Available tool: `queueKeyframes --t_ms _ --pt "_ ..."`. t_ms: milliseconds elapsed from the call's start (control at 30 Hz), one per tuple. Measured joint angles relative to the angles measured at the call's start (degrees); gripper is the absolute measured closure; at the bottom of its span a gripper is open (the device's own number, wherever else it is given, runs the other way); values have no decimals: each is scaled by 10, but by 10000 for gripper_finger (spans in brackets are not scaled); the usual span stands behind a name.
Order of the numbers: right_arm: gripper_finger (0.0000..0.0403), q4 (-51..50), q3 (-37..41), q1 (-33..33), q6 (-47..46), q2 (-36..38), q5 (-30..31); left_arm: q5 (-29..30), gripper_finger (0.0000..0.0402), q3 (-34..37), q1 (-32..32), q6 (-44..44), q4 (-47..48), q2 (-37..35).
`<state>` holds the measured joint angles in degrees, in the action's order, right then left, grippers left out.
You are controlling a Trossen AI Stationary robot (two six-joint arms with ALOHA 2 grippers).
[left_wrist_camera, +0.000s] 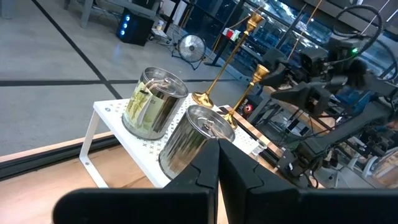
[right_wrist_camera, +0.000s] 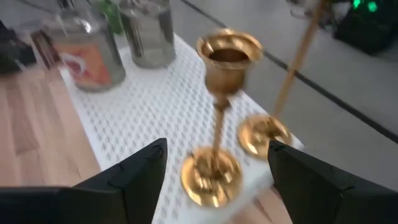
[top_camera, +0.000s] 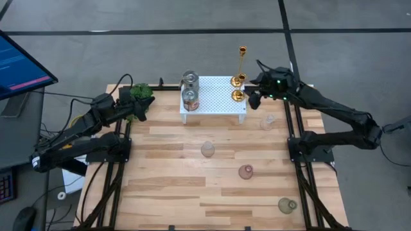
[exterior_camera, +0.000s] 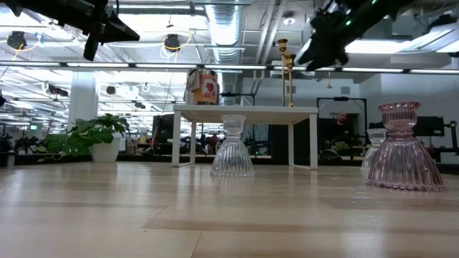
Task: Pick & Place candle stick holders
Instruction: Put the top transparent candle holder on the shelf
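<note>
Right tool stands with its fingers spread wide and nothing between them, hovering at the right end of the white perforated stand on the desk. Left tool is closed on nothing, waiting off the stand's left end, looking past the two tin cans. Both brass holders stand upright on the stand's right end: the shorter candle stick holder nearest my right tool, its base sitting right at the stand's edge, and the taller candle stick holder just behind it, their bases almost touching. Main worry: the shorter one's base is so near the edge that a nudge from either finger as I back out could tip it off the stand, or knock it into the tall thin-stemmed one and topple both. Relative to the right tool, the shorter holder's stem lies between the spread fingers but slightly ahead of them, not in contact as far as I can tell.
</note>
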<state>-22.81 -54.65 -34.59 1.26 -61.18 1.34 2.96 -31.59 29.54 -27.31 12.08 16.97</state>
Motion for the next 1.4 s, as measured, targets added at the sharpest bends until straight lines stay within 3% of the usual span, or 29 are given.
queueKeyframes --t_ms 233,367,467,633,833,1233,1400 --pt "133 -315 -106 47 -38 15 111 0 396 0 0 0 -1 0" --pt "132 -484 -139 61 -91 -17 107 0 396 0 0 0 -1 0" --pt "132 -557 -137 66 -101 -48 89 0 396 0 0 0 -1 0" --pt "132 -550 -133 59 -55 -97 36 0 396 0 0 0 -2 0" --pt "132 -568 -133 33 -17 -134 32 0 396 0 0 0 -2 0" --pt "132 -581 -133 7 9 -135 31 -36 396 0 0 0 -2 0" --pt "131 -604 -119 25 -31 -122 6 -37 396 0 0 0 -2 0"
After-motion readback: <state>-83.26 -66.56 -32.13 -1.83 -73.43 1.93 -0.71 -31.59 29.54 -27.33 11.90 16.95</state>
